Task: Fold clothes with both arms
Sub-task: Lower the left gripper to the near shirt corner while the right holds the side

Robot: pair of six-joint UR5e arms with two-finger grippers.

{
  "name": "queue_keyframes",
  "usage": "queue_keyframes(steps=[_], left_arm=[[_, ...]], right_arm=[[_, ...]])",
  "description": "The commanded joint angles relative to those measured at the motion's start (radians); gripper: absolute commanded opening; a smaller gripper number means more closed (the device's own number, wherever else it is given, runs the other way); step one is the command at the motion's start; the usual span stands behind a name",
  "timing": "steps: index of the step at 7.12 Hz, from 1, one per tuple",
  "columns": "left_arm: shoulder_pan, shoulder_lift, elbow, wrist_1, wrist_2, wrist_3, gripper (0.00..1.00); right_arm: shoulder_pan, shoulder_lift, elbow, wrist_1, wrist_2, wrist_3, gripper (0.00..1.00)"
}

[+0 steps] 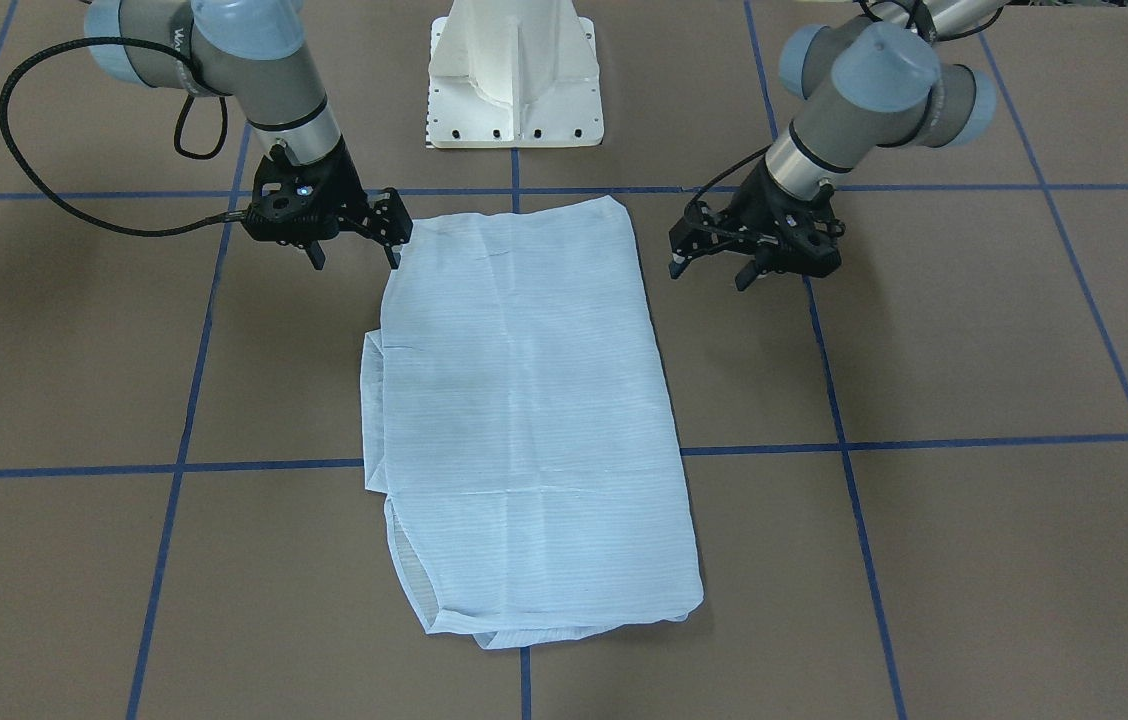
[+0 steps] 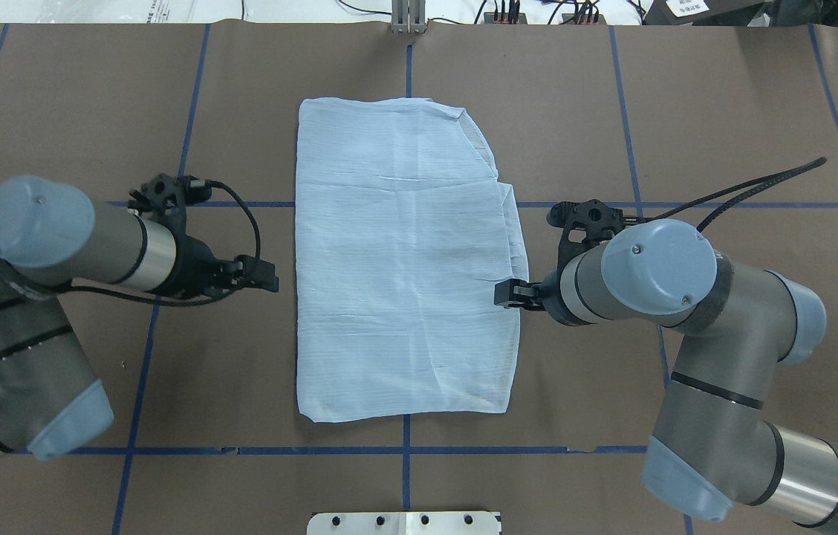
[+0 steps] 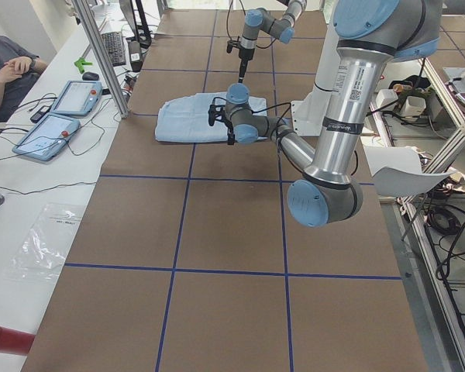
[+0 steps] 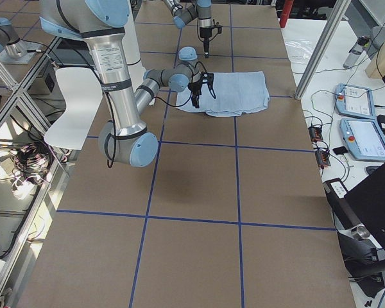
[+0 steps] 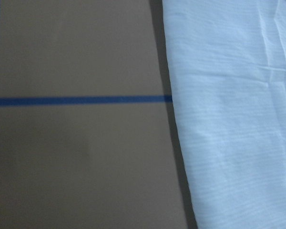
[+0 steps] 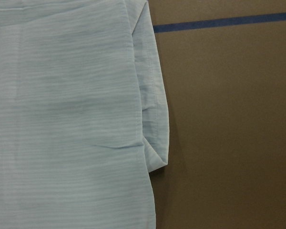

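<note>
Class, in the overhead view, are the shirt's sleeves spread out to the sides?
No, the light blue shirt lies folded into a tall rectangle with no sleeve sticking out sideways.

Colour/pattern notes:
- Thin light blue button-up shirt (image 2: 404,267) showing fine, closely spaced stripes all over; reading slightly paler along folded edges.
- Flat brown paper-covered table (image 2: 723,111) carrying grid of dark blue tape lines (image 1: 924,442).
- Silver-grey tubular left arm (image 2: 92,245) and silver-grey tubular right arm (image 2: 694,386) both wearing light blue joint caps, with thin black rings at joints.
- Black two-finger left gripper (image 1: 710,272) and black two-finger right gripper (image 1: 355,260) appearing uniformly dark.
- Black ribbed cable (image 1: 4,112) looping beside right arm.
- White metal pedestal base (image 1: 514,75) showing row of dark holes along lower edge.
</note>
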Motion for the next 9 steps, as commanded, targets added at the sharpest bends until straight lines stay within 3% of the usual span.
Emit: queue_keyframes(steps=[1, 3, 5, 6, 8, 9], left_arm=[[0.143, -0.025, -0.036, 0.104, 0.104, -0.094, 1.0], [0.237, -0.045, -0.035, 0.137, 0.19, -0.138, 1.0], [0.289, -0.051, -0.032, 0.184, 0.198, -0.138, 0.95], [0.3, -0.058, -0.029, 0.193, 0.198, -0.138, 0.81], [0.302, -0.061, -0.024, 0.193, 0.198, -0.138, 0.69], [0.302, -0.065, -0.021, 0.193, 0.198, -0.138, 0.58]], right_arm=[[-0.011, -0.005, 0.003, 0.007, -0.005, 0.027, 1.0], [-0.018, -0.005, 0.003, 0.007, -0.005, 0.026, 1.0], [-0.022, -0.004, 0.002, 0.007, -0.005, 0.026, 1.0], [-0.024, -0.004, 0.002, 0.007, -0.005, 0.027, 1.0], [-0.028, -0.005, 0.002, 0.007, -0.006, 0.027, 1.0], [-0.028, -0.005, 0.002, 0.007, -0.006, 0.026, 1.0]])
